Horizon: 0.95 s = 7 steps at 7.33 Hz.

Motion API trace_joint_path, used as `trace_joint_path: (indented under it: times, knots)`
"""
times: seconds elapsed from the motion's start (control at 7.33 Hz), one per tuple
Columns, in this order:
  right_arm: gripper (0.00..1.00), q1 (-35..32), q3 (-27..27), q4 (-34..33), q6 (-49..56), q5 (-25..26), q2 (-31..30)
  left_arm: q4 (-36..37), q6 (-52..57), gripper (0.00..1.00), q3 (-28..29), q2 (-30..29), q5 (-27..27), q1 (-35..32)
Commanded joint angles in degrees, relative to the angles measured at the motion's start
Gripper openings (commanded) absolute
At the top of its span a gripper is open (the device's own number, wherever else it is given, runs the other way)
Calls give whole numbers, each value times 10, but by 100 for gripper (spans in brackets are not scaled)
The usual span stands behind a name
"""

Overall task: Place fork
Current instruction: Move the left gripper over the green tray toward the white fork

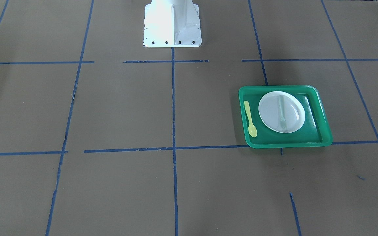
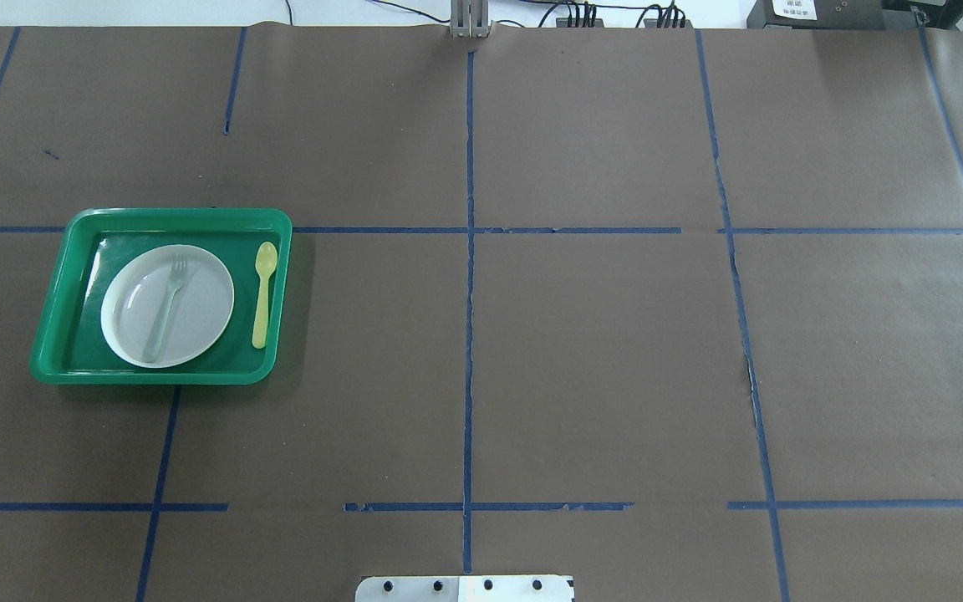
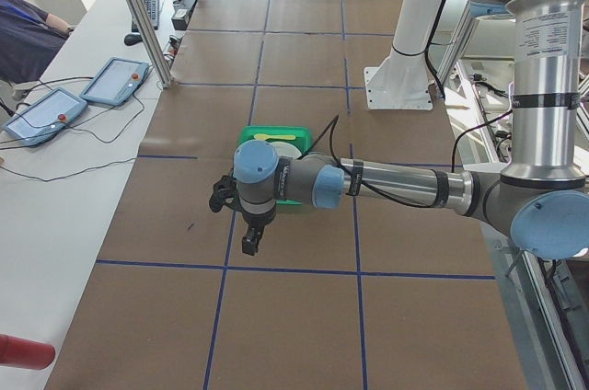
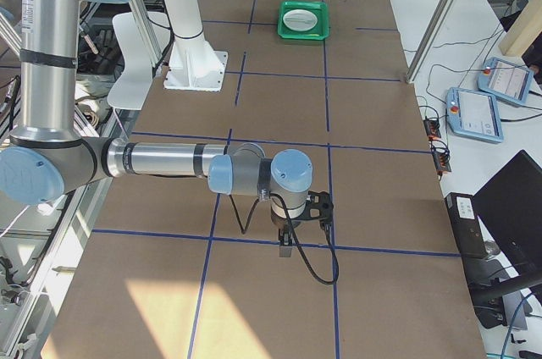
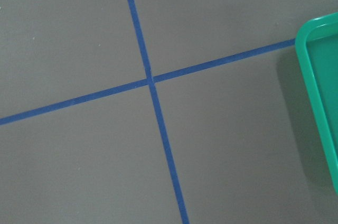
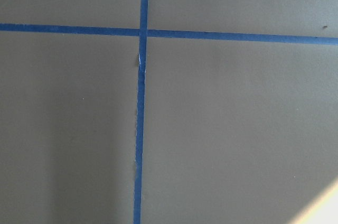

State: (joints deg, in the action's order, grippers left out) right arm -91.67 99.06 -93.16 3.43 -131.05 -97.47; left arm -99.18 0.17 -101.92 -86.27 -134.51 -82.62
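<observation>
We see the fork (image 2: 165,308) lying flat on the white plate (image 2: 201,322), tines pointing away from the robot. The plate sits in the green tray (image 2: 180,214) on the left side of the table (image 2: 615,351). The yellow spoon (image 2: 263,293) lies in the tray just beside the plate, apart from the fork.

The left arm reaches out level over the table, its wrist bent so the left hand (image 3: 249,241) points down, off the surface, near the tray's side. The right arm is stretched level in the same way, and the right hand (image 4: 285,247) hangs pointing down above a blue tape line (image 4: 254,240), well apart from the tray. Both hands show only in the side views, so we cannot tell whether their fingers are spread or pressed together.
</observation>
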Motion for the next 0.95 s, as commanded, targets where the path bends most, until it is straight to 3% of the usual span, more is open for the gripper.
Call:
trace_joint_path:
  times: [0.0, 0.41, 0.82]
  knots:
    - [100, 0, 0, 0, 0, 0, 0, -140, -178, 100, -7, -4, 7, 102]
    - [100, 0, 0, 0, 0, 0, 0, -171, -356, 100, -2, -42, 116, 241]
    - [100, 0, 0, 0, 0, 0, 0, -172, -472, 97, 31, -104, 165, 340]
